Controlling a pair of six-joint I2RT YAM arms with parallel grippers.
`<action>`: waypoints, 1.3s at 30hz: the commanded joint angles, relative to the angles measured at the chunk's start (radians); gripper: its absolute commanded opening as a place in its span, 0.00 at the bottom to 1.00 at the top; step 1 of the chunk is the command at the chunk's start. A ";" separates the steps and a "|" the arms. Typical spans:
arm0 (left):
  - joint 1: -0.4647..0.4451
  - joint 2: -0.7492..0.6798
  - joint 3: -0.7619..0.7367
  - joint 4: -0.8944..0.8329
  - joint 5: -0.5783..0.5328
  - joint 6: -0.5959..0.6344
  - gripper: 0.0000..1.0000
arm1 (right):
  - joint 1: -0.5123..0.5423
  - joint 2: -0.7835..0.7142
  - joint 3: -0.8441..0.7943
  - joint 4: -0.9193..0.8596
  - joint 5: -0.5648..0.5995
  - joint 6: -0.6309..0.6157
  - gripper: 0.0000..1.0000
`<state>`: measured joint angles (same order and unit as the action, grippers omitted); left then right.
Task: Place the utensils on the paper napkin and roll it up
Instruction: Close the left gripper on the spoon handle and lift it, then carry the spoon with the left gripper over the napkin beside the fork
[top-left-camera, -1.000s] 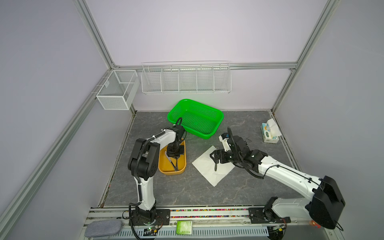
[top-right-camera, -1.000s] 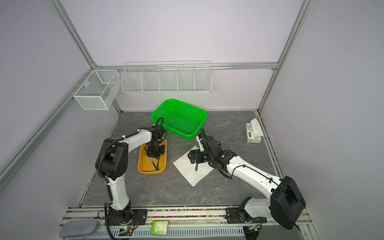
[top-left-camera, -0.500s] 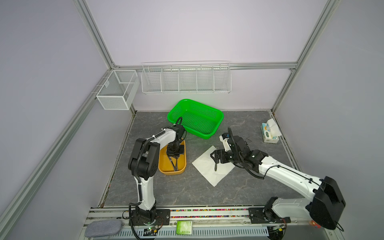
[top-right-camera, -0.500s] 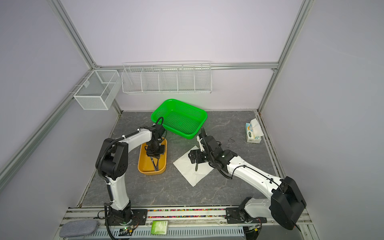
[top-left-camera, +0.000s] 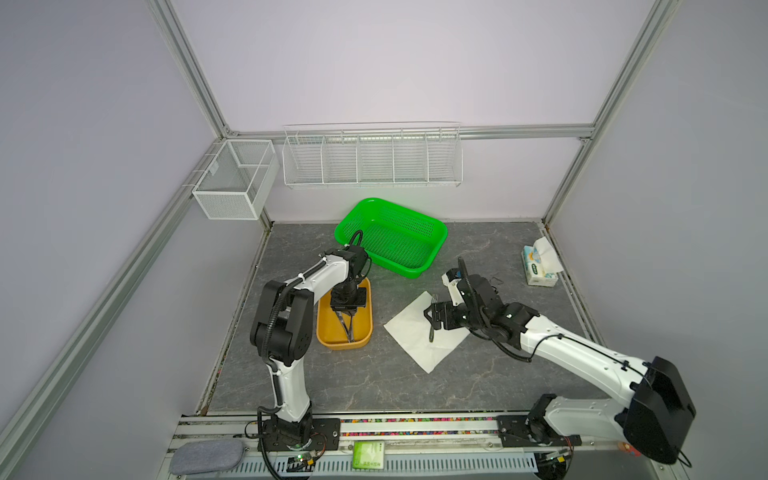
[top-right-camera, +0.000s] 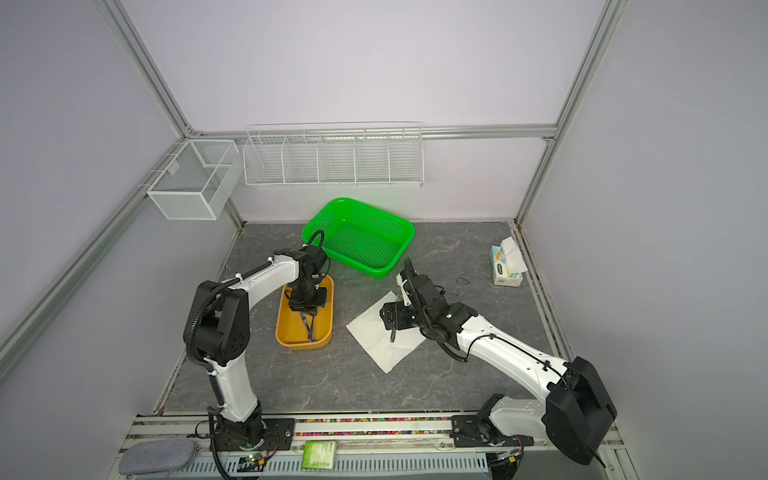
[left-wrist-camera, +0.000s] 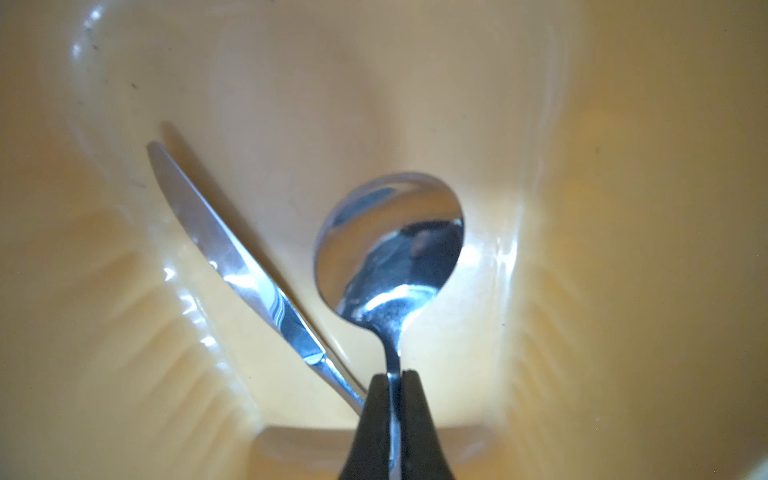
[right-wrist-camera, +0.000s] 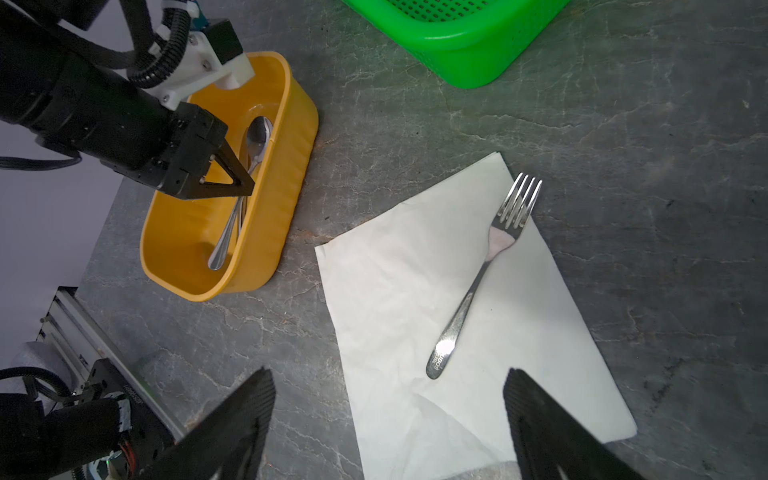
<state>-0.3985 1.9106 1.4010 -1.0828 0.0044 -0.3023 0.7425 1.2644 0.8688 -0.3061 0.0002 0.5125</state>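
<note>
The left gripper (left-wrist-camera: 394, 376) has its two black fingers pressed together on the thin neck of the spoon (left-wrist-camera: 390, 249), just below the round bowl. The bowl of the spoon faces up and shines. The knife (left-wrist-camera: 232, 257) lies beside the spoon at a slant, and its handle end goes behind the fingers. Both of them are down inside the yellow tub (left-wrist-camera: 623, 208), and whether the spoon is off the bottom I cannot tell. The right gripper (right-wrist-camera: 388, 374) has its fingers (right-wrist-camera: 249, 399) wide apart, with nothing between them. It hangs over the paper napkin (right-wrist-camera: 395, 291), close to the handle end of the fork (right-wrist-camera: 478, 282). The fork lies flat on the napkin, near one side of it, and its prongs reach the napkin's edge and poke out a little onto the table (top-left-camera: 374, 382). The napkin is white, spread out flat with a few wrinkles, and one corner points at the tub. The tub sits just beside the napkin, not touching it. The green basket (top-left-camera: 390, 237) is behind them both, near the back wall. A small tissue pack (top-left-camera: 538, 266) stands far off by the right wall.
</note>
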 joint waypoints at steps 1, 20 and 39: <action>0.005 -0.046 0.024 -0.049 -0.008 0.011 0.05 | 0.009 -0.021 -0.016 0.001 0.011 0.006 0.89; -0.005 -0.185 0.095 -0.151 0.080 -0.004 0.05 | 0.008 -0.079 -0.040 0.001 0.086 0.037 0.89; -0.305 -0.098 0.177 -0.008 0.204 -0.181 0.05 | -0.004 -0.181 -0.090 -0.070 0.253 0.125 0.89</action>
<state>-0.6727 1.7607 1.5372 -1.1263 0.1844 -0.4339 0.7414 1.1038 0.7986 -0.3496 0.2241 0.6064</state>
